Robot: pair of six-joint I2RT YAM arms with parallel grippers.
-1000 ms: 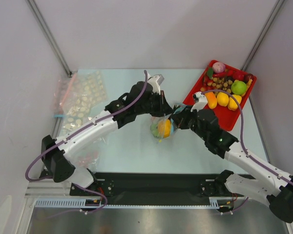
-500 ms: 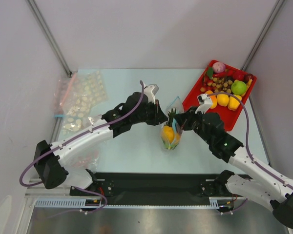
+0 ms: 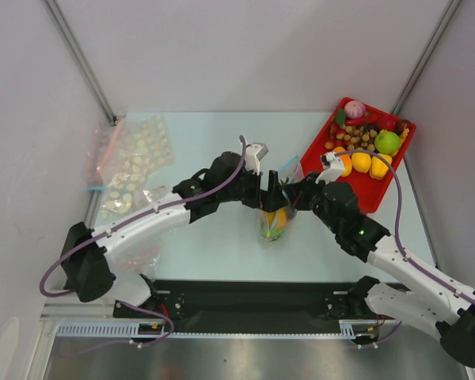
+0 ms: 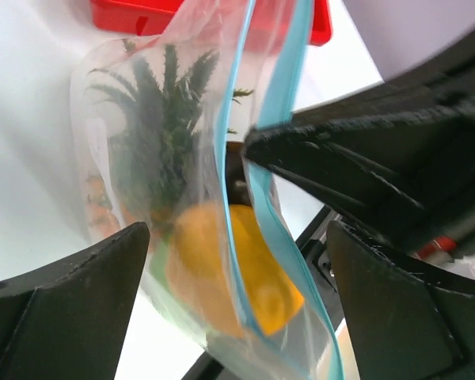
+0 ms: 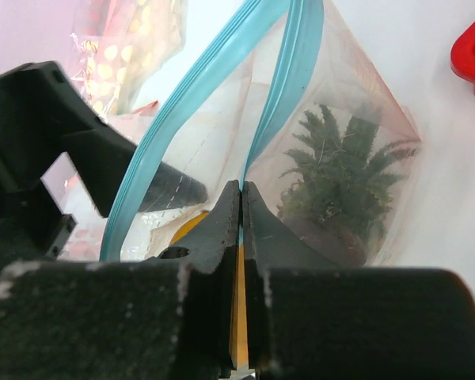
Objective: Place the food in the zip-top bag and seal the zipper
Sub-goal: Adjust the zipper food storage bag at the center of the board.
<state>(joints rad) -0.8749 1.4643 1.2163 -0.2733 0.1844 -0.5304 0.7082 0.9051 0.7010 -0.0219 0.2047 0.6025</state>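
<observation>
Sealing is in hand: the zipper [image 5: 294, 67] is pinched by the right hand [image 5: 242, 187], while the left hand [image 4: 237, 231] is spread wide. A slide along it is judged to be needed next.

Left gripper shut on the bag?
No: the left gripper is wide open, with the zip-top bag between its fingers.

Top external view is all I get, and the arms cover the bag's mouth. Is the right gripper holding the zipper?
Observer: Yes, the right gripper is shut on one band of the zipper.
Operator: And the left gripper?
Observer: The left gripper is open around the zip-top bag, not closed on it.
Operator: Mouth sealed?
Observer: No, the zipper's two bands stand apart; the pineapple is inside.
</observation>
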